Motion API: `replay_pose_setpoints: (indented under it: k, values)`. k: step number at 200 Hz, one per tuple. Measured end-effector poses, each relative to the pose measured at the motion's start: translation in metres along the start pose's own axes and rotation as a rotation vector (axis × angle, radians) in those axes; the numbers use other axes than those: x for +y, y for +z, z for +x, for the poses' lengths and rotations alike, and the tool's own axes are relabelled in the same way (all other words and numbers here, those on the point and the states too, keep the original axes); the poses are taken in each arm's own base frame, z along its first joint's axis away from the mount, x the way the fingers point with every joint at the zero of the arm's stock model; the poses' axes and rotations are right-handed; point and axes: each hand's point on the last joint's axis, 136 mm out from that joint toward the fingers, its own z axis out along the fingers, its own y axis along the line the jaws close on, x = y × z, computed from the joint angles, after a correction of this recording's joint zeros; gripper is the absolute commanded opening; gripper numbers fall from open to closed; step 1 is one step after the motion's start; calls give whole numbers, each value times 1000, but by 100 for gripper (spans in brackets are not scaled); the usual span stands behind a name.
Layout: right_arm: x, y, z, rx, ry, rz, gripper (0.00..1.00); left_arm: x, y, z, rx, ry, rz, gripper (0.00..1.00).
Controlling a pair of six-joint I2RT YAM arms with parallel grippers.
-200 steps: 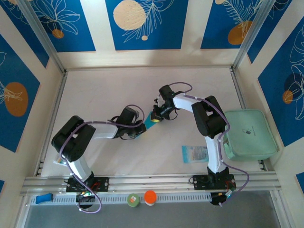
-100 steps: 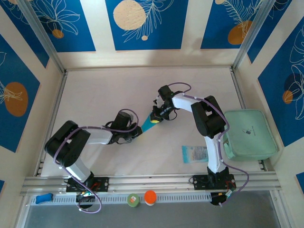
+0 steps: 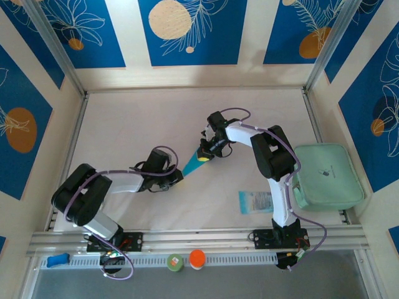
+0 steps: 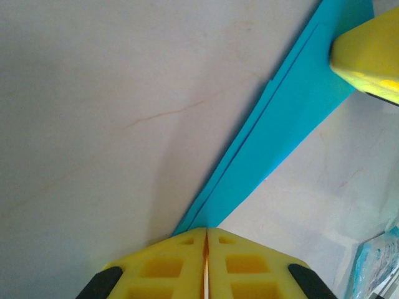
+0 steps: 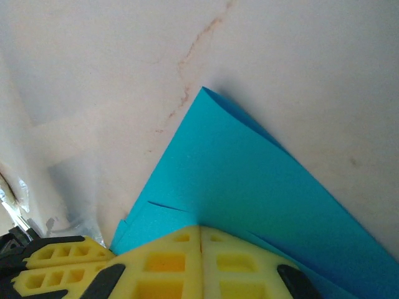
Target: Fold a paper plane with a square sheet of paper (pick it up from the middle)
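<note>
The cyan square sheet of paper (image 3: 192, 163) lies flat on the table, folded into a narrow pointed paper plane shape with long creases (image 4: 280, 124). My left gripper (image 3: 176, 175) is slightly open at the sharp lower-left tip, and the tip runs under its yellow fingertips (image 4: 206, 232). My right gripper (image 3: 204, 154) is shut and rests its tips on the wide upper-right end (image 5: 200, 227). In the right wrist view the paper (image 5: 237, 174) fans out ahead of the tips, with a folded layer edge showing. One yellow finger of the right gripper shows at the top right of the left wrist view (image 4: 368, 56).
A pale see-through packet (image 3: 255, 202) lies right of centre near the front; its corner shows beside the left gripper (image 4: 377, 261). A mint-green plastic box (image 3: 328, 176) sits at the right edge. An orange cap (image 3: 197, 258) and a green one (image 3: 174, 261) stand on the front rail.
My left gripper has slid down and to the left along the paper toward its tip, baring more of the folded strip. The right gripper has stayed in place on the wide end.
</note>
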Motion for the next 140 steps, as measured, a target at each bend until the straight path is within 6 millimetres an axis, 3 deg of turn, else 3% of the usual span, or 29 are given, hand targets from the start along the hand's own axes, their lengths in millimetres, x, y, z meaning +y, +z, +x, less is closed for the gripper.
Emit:
replay_pose_setpoints:
  k: [76,112,140]
  values:
    - [-5,-6,-10,-30,-19,23,6,19,-37,-9,-34,-44,-65,24]
    - [-2,-10,-14,-43,-77,25,12,15,-66,-22,-113,-2,-74,50]
    - [16,-30,-13,-82,-137,18,31,15,-86,-37,-176,16,-123,78]
